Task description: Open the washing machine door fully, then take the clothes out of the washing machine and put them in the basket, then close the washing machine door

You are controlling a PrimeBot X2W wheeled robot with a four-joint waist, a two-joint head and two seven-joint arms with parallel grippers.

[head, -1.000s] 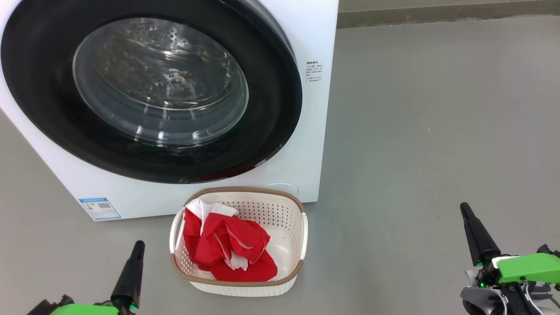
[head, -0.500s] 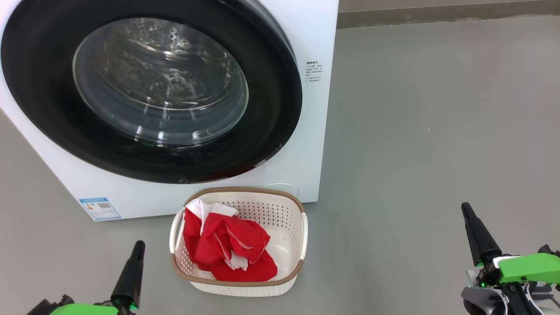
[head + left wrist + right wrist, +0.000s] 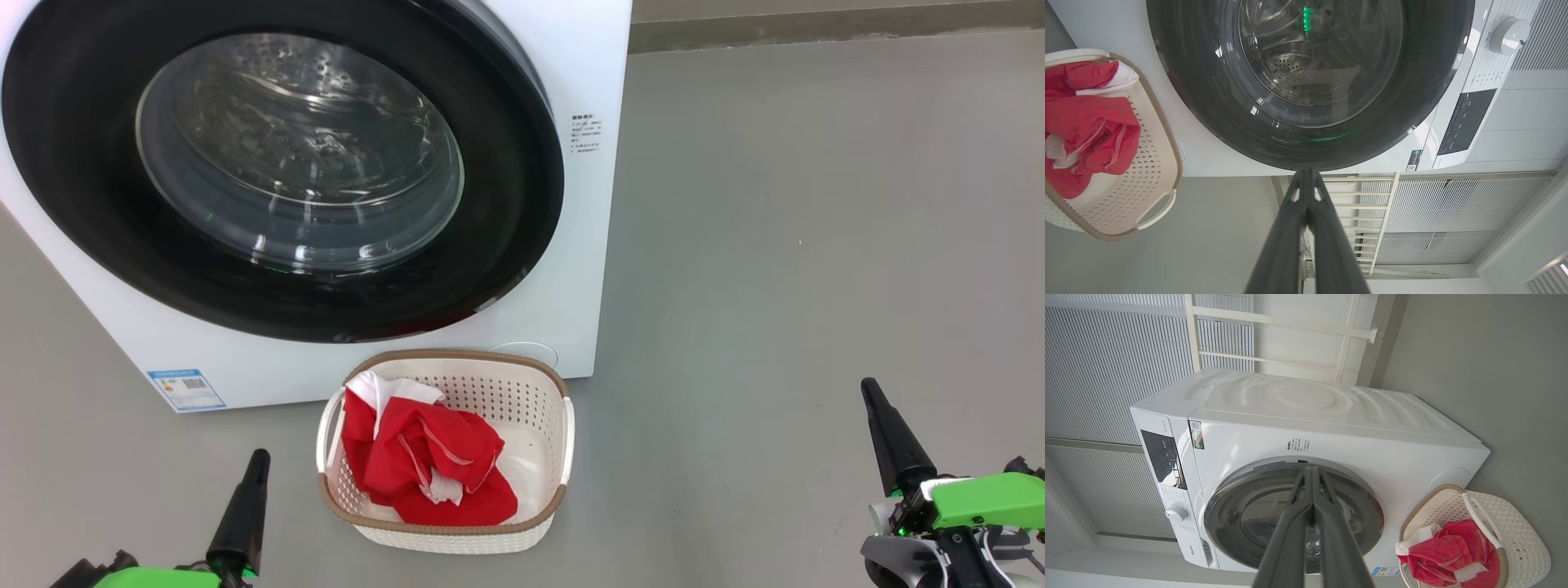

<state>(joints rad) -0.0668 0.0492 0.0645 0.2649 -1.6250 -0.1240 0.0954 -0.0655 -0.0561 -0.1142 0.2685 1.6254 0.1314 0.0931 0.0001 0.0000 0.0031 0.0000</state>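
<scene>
Here, the washing machine point(image 3: 588, 245) stands on the grey floor point(image 3: 816, 245), and the washing machine door point(image 3: 506, 204) lies shut flat against its front; the glossy black ring runs whole around the clear glass bowl, through which the perforated steel drum shows. The basket point(image 3: 445, 528) sits on the floor just in front of the washing machine, below the door's lower edge and towards the machine's right corner; the clothes point(image 3: 424, 465), red with white trim, lie heaped inside it, on the side nearer the machine's blue label point(image 3: 186, 389). The left gripper point(image 3: 258, 457) hangs out in front of the washing machine, below that label and apart from the cabinet; its two dark fingers are pressed together to a single point and hold nothing. The right gripper point(image 3: 870, 392) hangs well beyond the washing machine's right side, over bare floor; its fingers too are closed tight on each other, empty, and the right wrist view shows them pointing at the door.
</scene>
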